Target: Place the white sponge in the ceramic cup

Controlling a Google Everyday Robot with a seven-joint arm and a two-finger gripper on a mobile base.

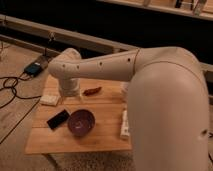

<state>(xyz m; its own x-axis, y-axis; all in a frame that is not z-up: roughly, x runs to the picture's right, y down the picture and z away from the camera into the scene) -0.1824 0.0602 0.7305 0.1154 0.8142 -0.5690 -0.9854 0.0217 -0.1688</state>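
Arm: a big white arm reaches in from the right and bends down over the back left of the table.
Gripper: the gripper hangs at the arm's end, well above the tabletop, between the white sponge and a small reddish thing. Its fingers are spread wide, and I can see nothing held in them.
White sponge: the white sponge lies flat near the table's left edge, just left of the gripper and apart from it.
Ceramic cup: the ceramic cup stands at the back right of the table, half hidden by the arm and well apart from the sponge.
Reddish thing: the small reddish thing lies just right of the gripper.
Phone: a black phone lies in front of the sponge.
Bowl: a dark purple bowl sits just beside the phone, on its right.
Bottle: a white bottle lies on its side near the right edge.
Table: the wooden table bears all of these.
Floor: black cables trail off to the left.
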